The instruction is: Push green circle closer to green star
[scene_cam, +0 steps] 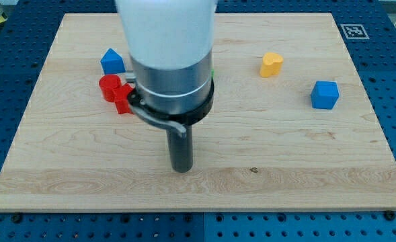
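My tip point(181, 168) rests on the wooden board point(285, 154), below the middle of the view. The wide white and grey arm body point(171, 60) covers the board's upper middle. No green circle or green star can be made out; only a thin green sliver point(214, 72) shows at the arm's right edge, and its shape cannot be told. My tip touches no visible block.
A blue block point(112, 61) sits at the upper left. A red circle point(108, 87) and a red star point(123, 99) lie together just left of the arm. A yellow block point(271, 64) and a blue cube point(325, 95) lie at the right.
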Motion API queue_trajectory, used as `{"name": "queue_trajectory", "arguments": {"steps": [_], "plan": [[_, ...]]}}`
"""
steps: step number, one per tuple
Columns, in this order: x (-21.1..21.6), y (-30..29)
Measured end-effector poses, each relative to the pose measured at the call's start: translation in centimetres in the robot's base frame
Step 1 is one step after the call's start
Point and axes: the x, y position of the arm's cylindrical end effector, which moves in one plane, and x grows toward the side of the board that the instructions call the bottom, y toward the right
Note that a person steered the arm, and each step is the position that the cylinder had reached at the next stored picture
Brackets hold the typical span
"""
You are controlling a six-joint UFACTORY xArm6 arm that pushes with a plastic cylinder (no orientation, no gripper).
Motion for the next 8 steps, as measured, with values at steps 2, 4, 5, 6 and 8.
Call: {"name": "queue_trajectory", "arguments": {"steps": [2,4,5,6,8], "plan": [[-2.1,-2.7],[-2.9,2.0],[-3.4,3.1],[-4.9,1.7],[-7.0,0.8]]}}
